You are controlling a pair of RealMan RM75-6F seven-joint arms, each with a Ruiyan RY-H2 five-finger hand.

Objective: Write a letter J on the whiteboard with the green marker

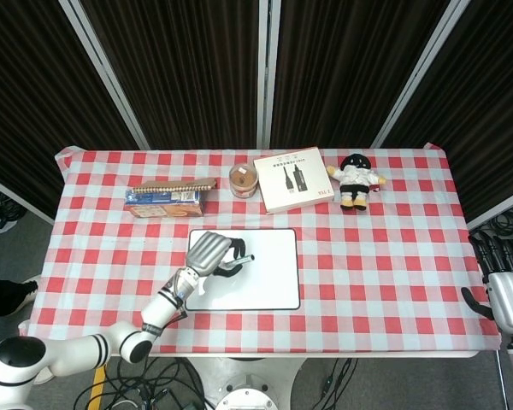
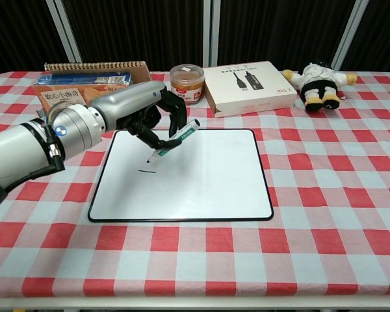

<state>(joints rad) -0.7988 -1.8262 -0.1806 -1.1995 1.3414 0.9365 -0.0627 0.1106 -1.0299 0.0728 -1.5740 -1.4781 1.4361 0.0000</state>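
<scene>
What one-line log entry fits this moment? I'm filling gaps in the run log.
left hand: holds green marker, tip over white whiteboard | mark: short dark stroke | J: unfinished | right hand: open, off board

Left hand (image 1: 210, 254) grips green marker (image 1: 240, 260) over whiteboard (image 1: 265, 282). Right hand (image 1: 504, 289) sits beyond table's right edge.
</scene>
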